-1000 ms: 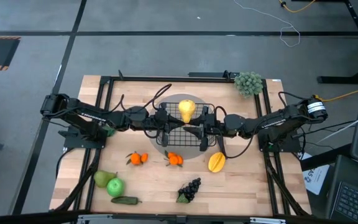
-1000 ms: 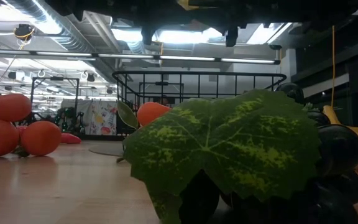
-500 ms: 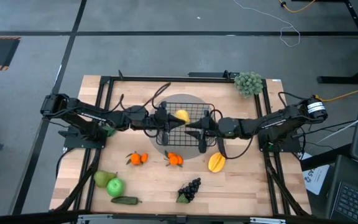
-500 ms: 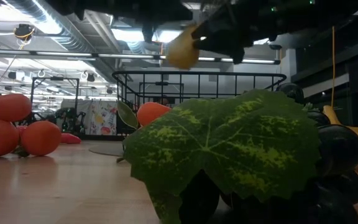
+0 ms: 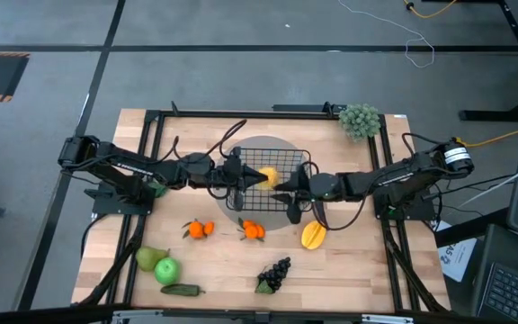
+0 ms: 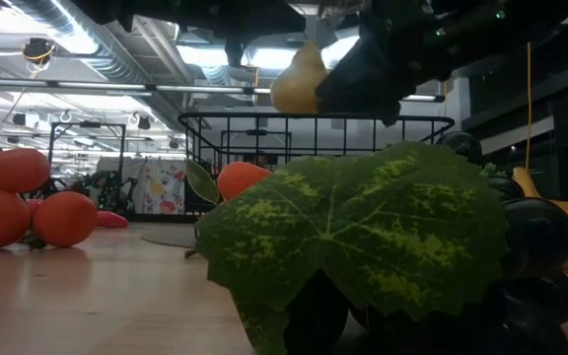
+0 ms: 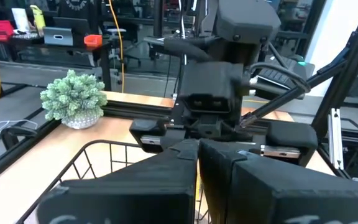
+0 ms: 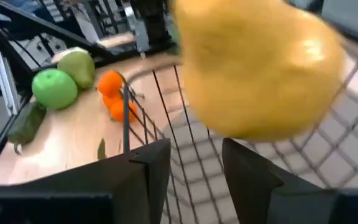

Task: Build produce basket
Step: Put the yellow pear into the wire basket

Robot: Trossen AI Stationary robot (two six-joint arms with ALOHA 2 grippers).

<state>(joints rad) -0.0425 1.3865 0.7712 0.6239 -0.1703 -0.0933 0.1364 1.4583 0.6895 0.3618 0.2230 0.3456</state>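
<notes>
From my left wrist camera I see the left gripper (image 7: 199,177) with its two dark fingers pressed together, filling the lower part of the picture. Just beyond them runs the black wire rim of the basket (image 7: 86,155). Facing me past the basket is the right arm (image 7: 219,87), a dark blocky wrist. A pale green bushy cluster (image 7: 73,99) sits on the wooden table (image 7: 132,106), near a black rail.

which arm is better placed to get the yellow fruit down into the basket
The left. Its gripper holds the yellow fruit over the basket, so it likely only needs to lower and let go. The right gripper is part open over the basket, holding nothing.
</notes>
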